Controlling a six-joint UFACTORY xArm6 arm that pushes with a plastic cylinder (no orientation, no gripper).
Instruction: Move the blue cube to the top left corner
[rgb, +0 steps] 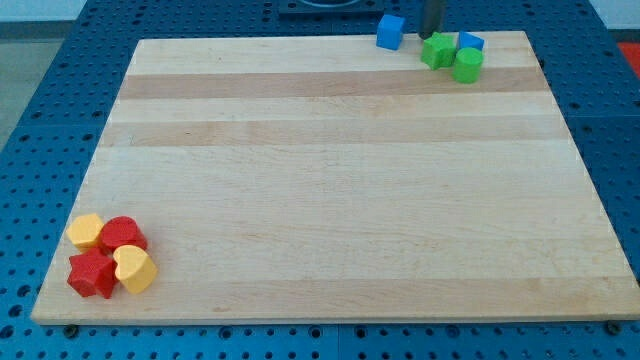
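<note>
Our tip (430, 36) stands at the view's top, between the blue cube (390, 32) and the green star block (437, 51); we carry no claw.

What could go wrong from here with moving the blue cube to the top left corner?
1. The blue cube sits right at the board's top edge, so a skewed push could slide it off.
2. My tip stands between the cube and the green star-shaped block, close enough to knock that cluster.
3. The long leftward push gives the cube room to veer off my tip.
</note>
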